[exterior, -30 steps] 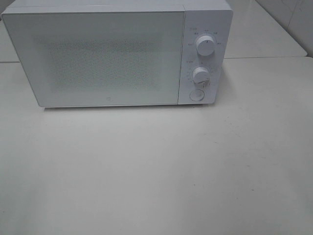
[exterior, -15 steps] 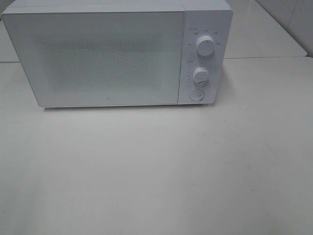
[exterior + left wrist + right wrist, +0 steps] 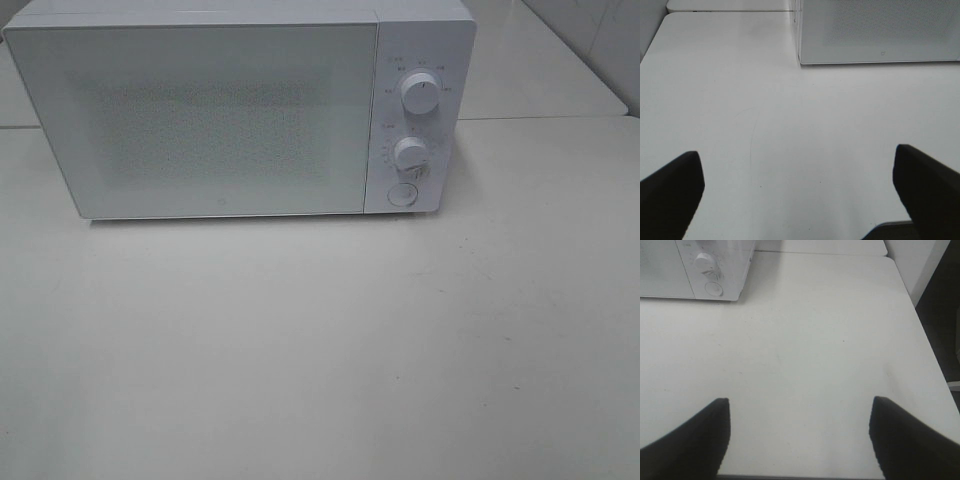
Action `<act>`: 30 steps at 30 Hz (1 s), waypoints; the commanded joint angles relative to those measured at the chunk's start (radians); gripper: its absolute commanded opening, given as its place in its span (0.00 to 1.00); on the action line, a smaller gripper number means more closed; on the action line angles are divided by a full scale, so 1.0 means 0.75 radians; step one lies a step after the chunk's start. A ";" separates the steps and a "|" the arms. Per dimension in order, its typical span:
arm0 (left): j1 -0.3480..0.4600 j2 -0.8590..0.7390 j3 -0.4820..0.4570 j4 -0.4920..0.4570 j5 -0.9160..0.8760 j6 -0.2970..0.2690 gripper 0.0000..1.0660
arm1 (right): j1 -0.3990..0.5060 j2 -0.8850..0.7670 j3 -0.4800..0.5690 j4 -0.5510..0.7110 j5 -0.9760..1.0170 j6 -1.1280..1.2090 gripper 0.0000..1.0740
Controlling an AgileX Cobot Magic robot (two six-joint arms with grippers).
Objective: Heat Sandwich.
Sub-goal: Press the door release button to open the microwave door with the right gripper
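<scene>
High camera faces microwave (image 3: 240,110) front; both wrist views share it

The white table (image 3: 320,350) lay flat and pale, its top marked only by faint scuffs and one thin curved scratch (image 3: 752,135); a white microwave (image 3: 220,110) stood directly on it toward the far edge, left of the middle, its door shut and facing the near edge; an upper knob (image 3: 421,92), a lower knob (image 3: 411,153) and a round button (image 3: 401,195) sat on its right-hand panel; beyond the far edge a second white table (image 3: 540,70) butted against it, a thin seam between.
</scene>
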 commanded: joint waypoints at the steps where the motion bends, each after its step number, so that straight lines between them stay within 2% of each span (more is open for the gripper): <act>1: 0.005 -0.020 0.001 -0.009 -0.005 -0.011 0.91 | -0.028 -0.035 0.081 0.029 -0.051 -0.007 0.71; 6: 0.005 -0.013 0.001 -0.009 -0.005 -0.011 0.91 | -0.028 -0.035 0.139 0.040 -0.213 -0.009 0.71; 23: 0.005 -0.008 0.001 -0.009 -0.005 -0.011 0.91 | -0.028 -0.031 0.132 0.045 -0.217 -0.007 0.71; 27: 0.005 -0.008 0.001 -0.009 -0.005 -0.011 0.91 | -0.028 0.016 0.103 0.068 -0.305 -0.004 0.71; 30: 0.005 -0.008 0.001 -0.009 -0.005 -0.011 0.91 | -0.028 0.117 0.095 0.067 -0.467 -0.004 0.71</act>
